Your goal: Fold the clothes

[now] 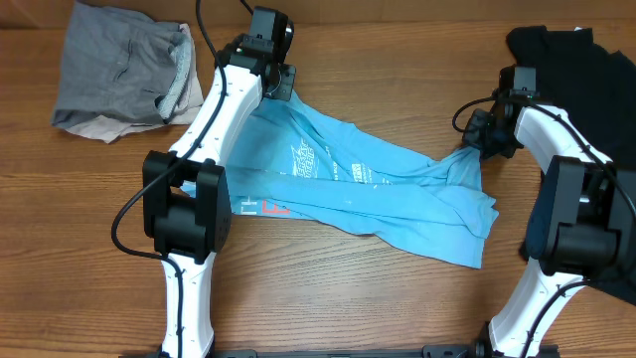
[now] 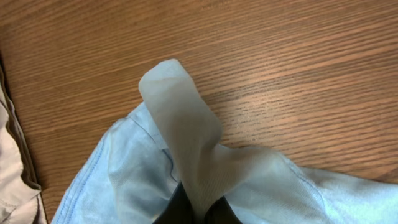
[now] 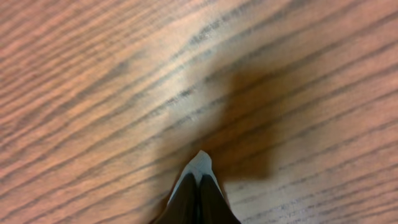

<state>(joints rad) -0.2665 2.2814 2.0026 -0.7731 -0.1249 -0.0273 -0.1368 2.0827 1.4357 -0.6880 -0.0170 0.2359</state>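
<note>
The light blue T-shirt (image 1: 368,189) with red and white lettering lies mostly slack between my two grippers on the middle of the wooden table. My left gripper (image 1: 278,88) is shut on one end of it; in the left wrist view a pale fold of the shirt (image 2: 186,137) sticks out from between the fingers (image 2: 198,208). My right gripper (image 1: 475,139) is shut on the other end; in the right wrist view only a small tip of the cloth (image 3: 200,165) shows past the closed fingers (image 3: 199,186).
A pile of grey and beige clothes (image 1: 119,75) lies at the far left corner; its beige edge shows in the left wrist view (image 2: 15,186). A black garment (image 1: 581,65) lies at the far right, behind the right arm.
</note>
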